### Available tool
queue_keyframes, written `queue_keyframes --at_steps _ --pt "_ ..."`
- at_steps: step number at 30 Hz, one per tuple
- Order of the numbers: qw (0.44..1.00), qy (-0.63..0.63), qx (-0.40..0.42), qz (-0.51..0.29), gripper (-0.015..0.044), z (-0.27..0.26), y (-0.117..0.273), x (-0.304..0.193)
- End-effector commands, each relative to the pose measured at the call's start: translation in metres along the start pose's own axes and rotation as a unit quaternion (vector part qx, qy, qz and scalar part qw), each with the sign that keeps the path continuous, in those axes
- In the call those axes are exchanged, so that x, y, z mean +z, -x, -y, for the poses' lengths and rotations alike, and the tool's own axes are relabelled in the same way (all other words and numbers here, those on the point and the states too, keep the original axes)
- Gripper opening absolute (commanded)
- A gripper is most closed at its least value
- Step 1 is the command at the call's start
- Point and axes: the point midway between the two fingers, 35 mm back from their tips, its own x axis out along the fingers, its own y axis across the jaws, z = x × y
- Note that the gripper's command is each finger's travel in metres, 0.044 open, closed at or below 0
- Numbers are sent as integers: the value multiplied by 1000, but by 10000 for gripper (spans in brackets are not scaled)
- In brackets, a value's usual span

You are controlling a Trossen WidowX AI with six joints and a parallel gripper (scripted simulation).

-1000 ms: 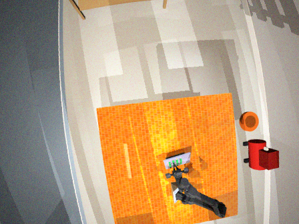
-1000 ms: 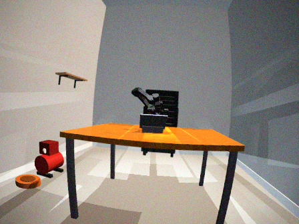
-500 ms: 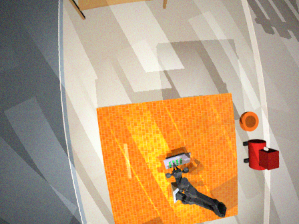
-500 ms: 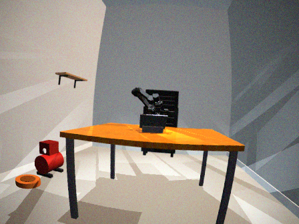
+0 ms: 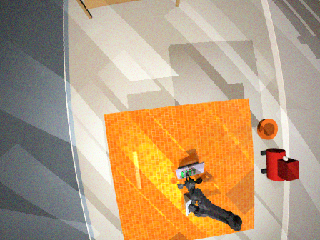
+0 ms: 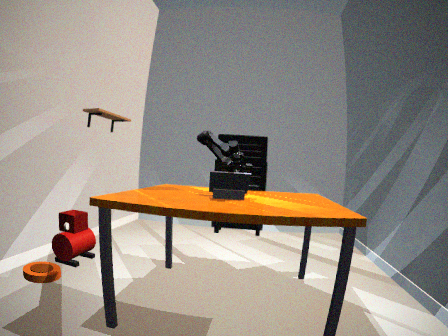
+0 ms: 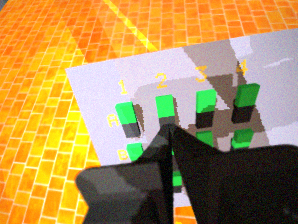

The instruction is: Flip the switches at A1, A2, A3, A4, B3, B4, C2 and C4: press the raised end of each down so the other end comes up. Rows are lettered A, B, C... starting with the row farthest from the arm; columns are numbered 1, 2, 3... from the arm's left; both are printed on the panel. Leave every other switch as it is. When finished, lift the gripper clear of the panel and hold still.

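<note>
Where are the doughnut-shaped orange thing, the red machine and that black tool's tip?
Orange ring [image 5: 261,135] [image 6: 42,278]: top and exterior views, on its rim.
Red machine [image 5: 275,171] [image 6: 75,243]: top and exterior views, on its round body.
Tool [image 7: 168,128]: wrist view, at its closed tips.

Closed fingertips sit at the near end of switch A2 [image 7: 165,109] (contact unclear). Bare panel [image 7: 95,90] left of column 1, also beyond row A. Switch A1 [image 7: 127,119] and switch A3 [image 7: 204,108] flank the tips. Gripper bulk blocks the lower rows.
</note>
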Motion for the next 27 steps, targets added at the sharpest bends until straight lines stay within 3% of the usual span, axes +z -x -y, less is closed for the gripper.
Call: queue_keyframes --at_steps 1,19,27 --pt "1000 1 2 2 0 0 -1 1" --pt "1000 -1 1 0 0 0 -1 0" --pt "1000 1 3 -12 0 -1 62 3"
